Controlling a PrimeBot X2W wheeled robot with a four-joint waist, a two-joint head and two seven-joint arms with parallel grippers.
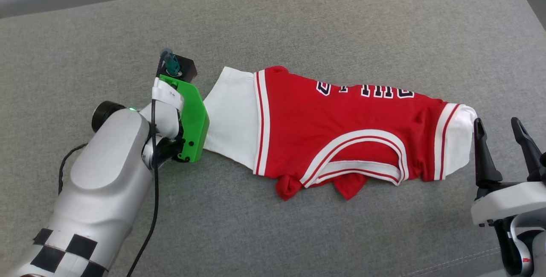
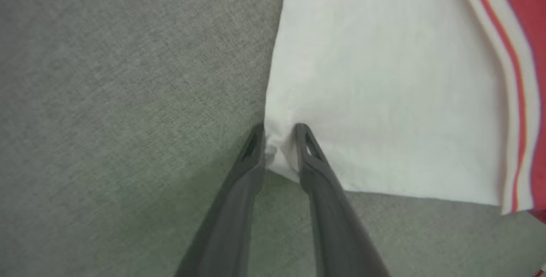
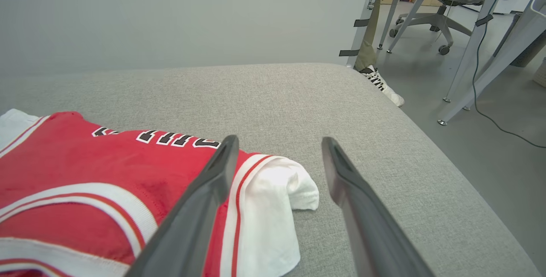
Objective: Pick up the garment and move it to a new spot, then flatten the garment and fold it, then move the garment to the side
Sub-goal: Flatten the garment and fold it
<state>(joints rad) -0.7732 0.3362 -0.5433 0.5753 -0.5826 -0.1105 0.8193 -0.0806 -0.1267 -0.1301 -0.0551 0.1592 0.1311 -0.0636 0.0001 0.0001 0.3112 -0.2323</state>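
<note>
Thin hold on the garment [image 1: 337, 127]
Only a sleeve corner [image 2: 277, 159] is clenched by the left gripper [image 2: 279, 136]; the right gripper [image 1: 499, 132] is released, so slippage is risked.

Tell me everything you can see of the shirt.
The shirt is soft red cloth with white short sleeves, striped red-and-white trim at neck and sleeve seams, and black-and-white lettering along its far edge. It lies rumpled, folded lengthwise, on the grey cushion, neck toward the robot. The left gripper pinches a corner of the left sleeve between its fingers; the open right gripper stands by the right sleeve, contact unclear.
</note>
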